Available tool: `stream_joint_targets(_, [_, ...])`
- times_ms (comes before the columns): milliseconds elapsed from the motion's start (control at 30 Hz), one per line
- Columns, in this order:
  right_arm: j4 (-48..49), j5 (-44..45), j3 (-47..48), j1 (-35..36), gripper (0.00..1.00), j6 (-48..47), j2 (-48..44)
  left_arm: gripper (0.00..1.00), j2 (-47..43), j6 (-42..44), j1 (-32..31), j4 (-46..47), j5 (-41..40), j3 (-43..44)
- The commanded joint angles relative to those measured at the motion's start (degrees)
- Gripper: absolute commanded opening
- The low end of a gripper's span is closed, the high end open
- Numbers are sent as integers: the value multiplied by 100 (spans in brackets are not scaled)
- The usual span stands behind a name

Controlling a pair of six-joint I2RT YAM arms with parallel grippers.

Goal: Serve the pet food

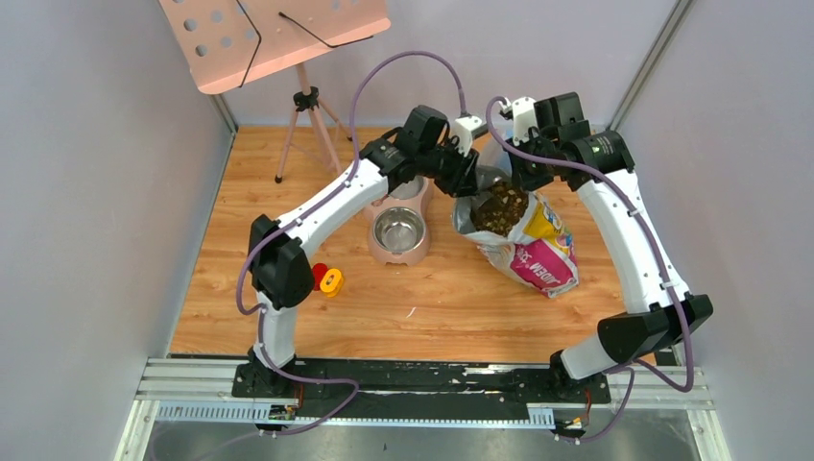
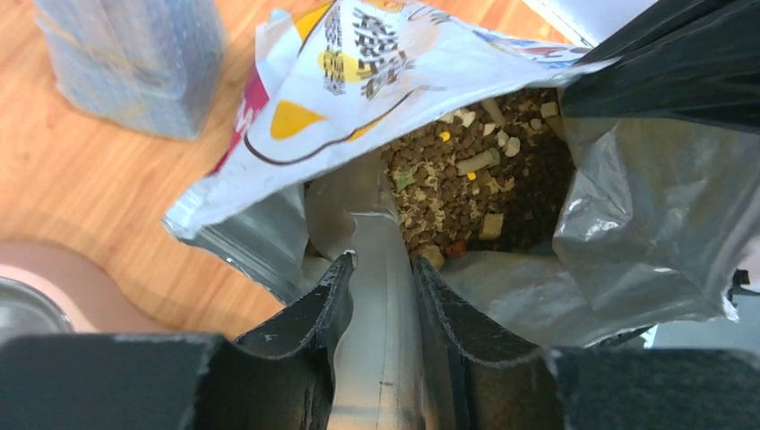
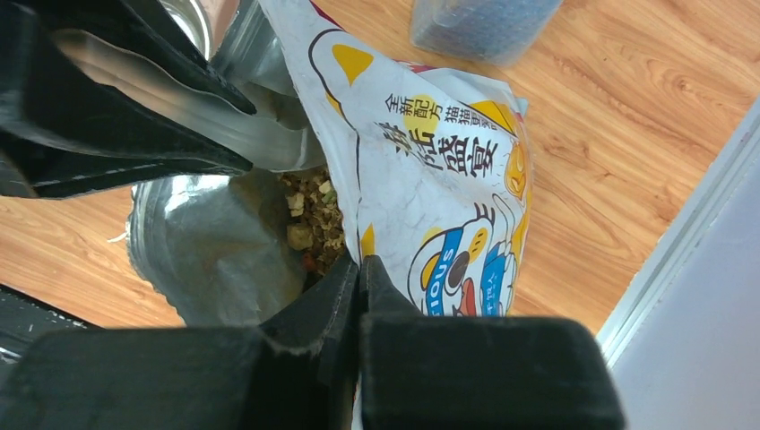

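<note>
The wooden table (image 1: 432, 317) carries a pink two-bowl feeder (image 1: 398, 259) at its centre. An open printed pet food bag (image 1: 538, 259) lies just right of it. A red-and-yellow toy (image 1: 326, 279) sits near left and a tripod (image 1: 305, 130) stands far left.

The metal handle (image 2: 375, 358) in my left gripper (image 2: 383, 264) ends hidden inside the bag (image 2: 358, 81); the bowl (image 2: 20, 313) at 8 o'clock is cropped.

The pet food (image 1: 499, 209), a loose heap of small brown and tan pellets, lies inside the open printed bag (image 1: 539, 261).
</note>
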Motion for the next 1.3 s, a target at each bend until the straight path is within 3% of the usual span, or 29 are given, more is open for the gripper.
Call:
stream_joint_targets(0, [444,-454,-63,58,0,301,-462,0,-715,-585,-279,1478,-836,-1248])
stream_joint_targets(100, [440,-556,-124,63,0,286,-575,0,-880,-621,-456,2285,-1321,-1878])
stream_joint_targets(267, [413,-593,-418,58,0,235,-815,0,-889,-389,-719,2543,-2101,-2099])
stream_joint_targets(400, [419,-619,-553,61,0,307,-904,0,-518,-458,-835,2543,-2042,-1924])
stream_joint_targets(533, [443,-487,-445,41,0,476,-889,0,-206,-985,-840,2586,-1616,-1840])
stream_joint_targets(767, [504,-293,-647,-58,0,800,-1002,0,-103,-2353,-635,3205,43,-2161])
stream_joint_targets(1267, [788,-441,-1039,-381,0,1018,-1196,0,-223,-3686,-95,3773,394,-2210])
